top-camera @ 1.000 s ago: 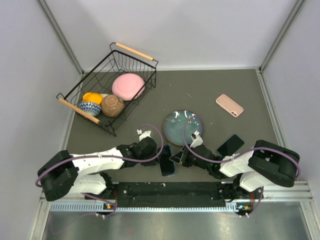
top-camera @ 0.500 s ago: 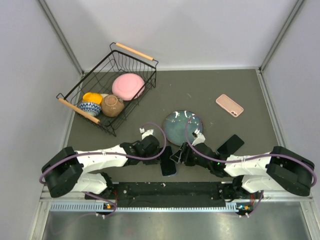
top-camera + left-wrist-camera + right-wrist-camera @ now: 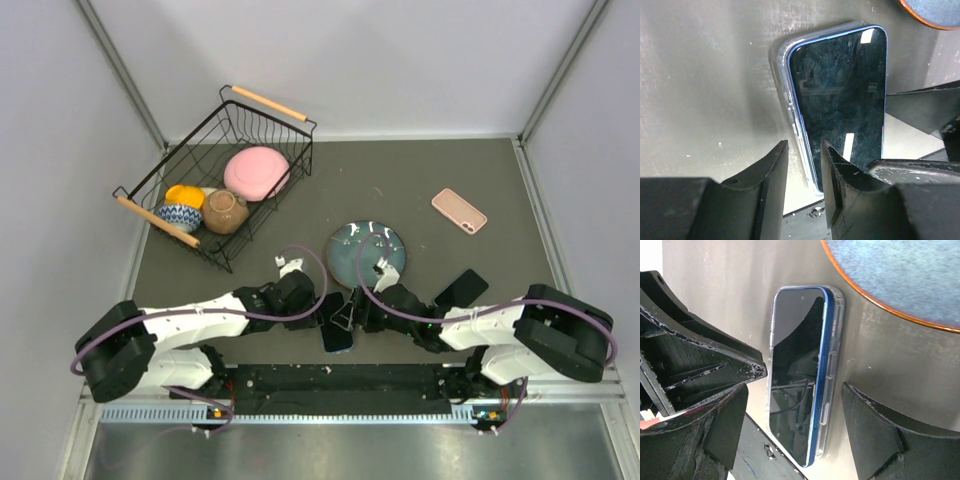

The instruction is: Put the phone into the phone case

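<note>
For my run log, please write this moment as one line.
phone: lying in clear case | left gripper: partly open over case edge | right gripper: open, astride phone

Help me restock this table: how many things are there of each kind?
Phones: 2 (blue phone, dark phone)
Phone cases: 2 (clear case, pink case)
Plates or dishes: 2 (blue plate, pink dish)
Bowls: 2 (yellow bowl, patterned bowl)
Brown pot: 1
Wire basket: 1
Total: 10

Wire basket (image 3: 268,102) of bowls (image 3: 256,172), blue plate (image 3: 345,258)
</note>
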You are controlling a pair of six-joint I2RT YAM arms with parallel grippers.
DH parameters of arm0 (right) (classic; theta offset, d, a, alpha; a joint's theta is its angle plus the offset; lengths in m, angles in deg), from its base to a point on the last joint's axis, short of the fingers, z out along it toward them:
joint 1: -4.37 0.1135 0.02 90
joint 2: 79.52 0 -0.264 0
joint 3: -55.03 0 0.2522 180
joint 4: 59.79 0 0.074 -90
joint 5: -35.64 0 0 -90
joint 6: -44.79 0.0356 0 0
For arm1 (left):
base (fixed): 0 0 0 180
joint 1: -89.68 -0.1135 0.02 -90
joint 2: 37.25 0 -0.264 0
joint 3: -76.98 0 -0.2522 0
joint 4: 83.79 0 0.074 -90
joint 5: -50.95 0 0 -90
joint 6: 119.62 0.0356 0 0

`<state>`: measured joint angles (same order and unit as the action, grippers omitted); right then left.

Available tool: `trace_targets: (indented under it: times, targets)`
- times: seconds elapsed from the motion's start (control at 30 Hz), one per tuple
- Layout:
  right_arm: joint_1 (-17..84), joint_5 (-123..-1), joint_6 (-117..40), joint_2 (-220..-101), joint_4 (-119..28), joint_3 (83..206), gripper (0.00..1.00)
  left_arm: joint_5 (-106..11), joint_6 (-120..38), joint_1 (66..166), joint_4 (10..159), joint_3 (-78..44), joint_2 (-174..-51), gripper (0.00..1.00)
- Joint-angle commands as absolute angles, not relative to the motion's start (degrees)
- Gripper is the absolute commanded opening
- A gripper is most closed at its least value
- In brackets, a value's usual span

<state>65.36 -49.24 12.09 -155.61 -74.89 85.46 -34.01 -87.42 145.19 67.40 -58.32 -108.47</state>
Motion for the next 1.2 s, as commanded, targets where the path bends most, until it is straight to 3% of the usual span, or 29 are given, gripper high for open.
trace_targets:
  times: [0.0,0.27,0.63,0.87,1.03,1.17]
  targets:
    - [65.9,-52.3,9.6,-158.4,-74.5,87.4,0.75,-36.3,-88.7,144.2,70.2,-60.5,-104.2,0.39]
    - [66.7,-50.9,11.0,-158.6,-74.8,86.7,0.76,-33.9,-88.2,143.6,68.4,-60.0,-106.3,0.41]
    - [67.1,-53.3,13.0,-162.4,-75.5,88.9,0.77,-42.6,-89.1,142.9,78.4,-63.1,-112.3,0.36]
    - [64.4,-63.3,13.1,-162.9,-89.7,86.9,0.77,-47.2,-89.8,142.2,81.6,-67.4,-110.0,0.21]
    - [62.1,-69.0,16.2,-165.6,-101.2,83.7,0.74,-50.1,-90.3,141.5,87.2,-69.8,-108.8,0.18]
    - [60.2,-73.6,18.9,-170.1,-119.6,80.2,0.68,-53.6,-91.2,140.6,93.3,-73.1,-109.0,0.2]
